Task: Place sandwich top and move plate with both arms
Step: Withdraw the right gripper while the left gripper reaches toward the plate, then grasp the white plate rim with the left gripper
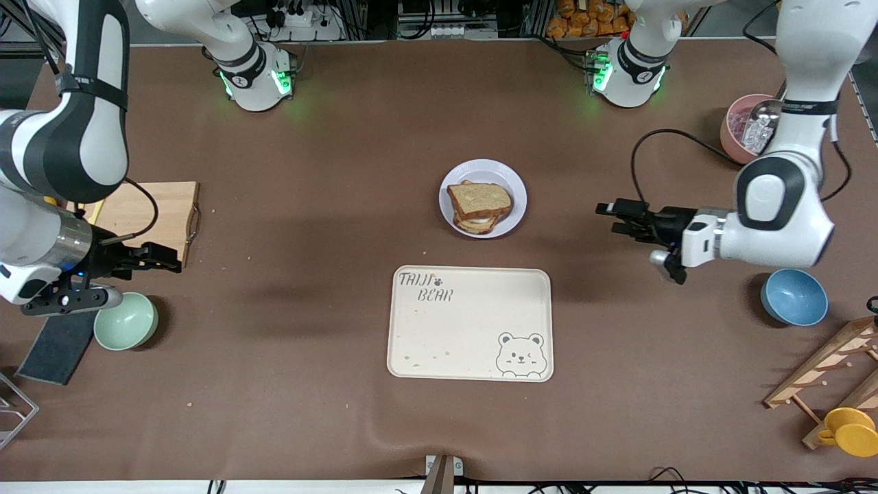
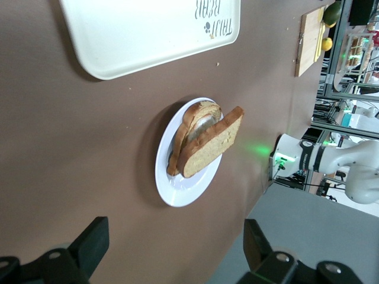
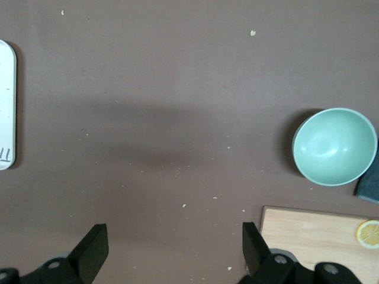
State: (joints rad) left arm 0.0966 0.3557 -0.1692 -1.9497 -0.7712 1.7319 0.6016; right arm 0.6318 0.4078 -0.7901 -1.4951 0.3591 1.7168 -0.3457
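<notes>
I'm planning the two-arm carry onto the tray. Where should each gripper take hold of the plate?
Probably the raised rim of the plate, at the bare stretches toward each arm's end of the table, since the sandwich top covers the middle. The open left gripper is already near it, but the open right gripper is still far off by the green bowl.

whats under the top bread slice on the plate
The sandwich top rests tilted on a lower bread slice on the plate. The left wrist view shows a pale filling between them; what it is cannot be told, since the top covers most of it.
</notes>
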